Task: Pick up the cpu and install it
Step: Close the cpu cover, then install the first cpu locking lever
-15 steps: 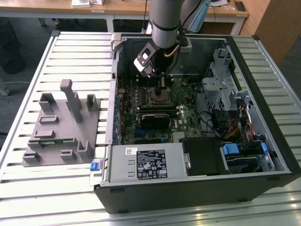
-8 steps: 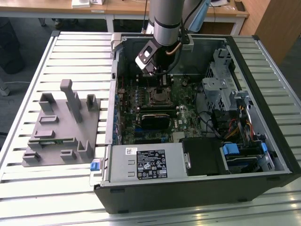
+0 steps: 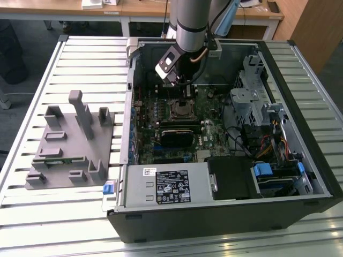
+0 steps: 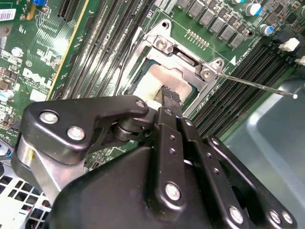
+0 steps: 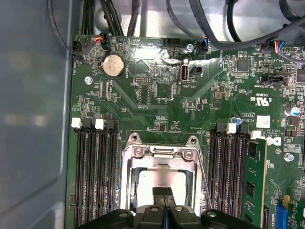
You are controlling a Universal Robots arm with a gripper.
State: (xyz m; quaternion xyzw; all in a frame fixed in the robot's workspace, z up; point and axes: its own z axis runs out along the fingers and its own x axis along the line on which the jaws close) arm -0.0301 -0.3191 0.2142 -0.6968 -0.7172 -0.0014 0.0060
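The cpu (image 5: 159, 177) lies flat inside the open metal socket frame (image 5: 164, 151) on the green motherboard, its pale silver top showing. In the second wrist view the cpu (image 4: 162, 76) sits in the socket frame (image 4: 164, 45) just past my fingertips. My gripper (image 5: 163, 194) hangs right over it with its two black fingers pressed together and nothing between them. Whether the tips touch the chip I cannot tell. In the exterior view the gripper (image 3: 186, 92) reaches down into the open computer case (image 3: 300, 96), above the socket frame (image 3: 181, 110).
The thin socket lever (image 4: 252, 83) stands out beside the frame. Black memory slots (image 5: 95, 176) flank the socket, and a green memory stick (image 5: 255, 181) stands upright in one. A grey fixture block (image 3: 69, 144) lies on the slatted table at the exterior view's left. A drive cage (image 3: 252, 101) and cables crowd the case's right.
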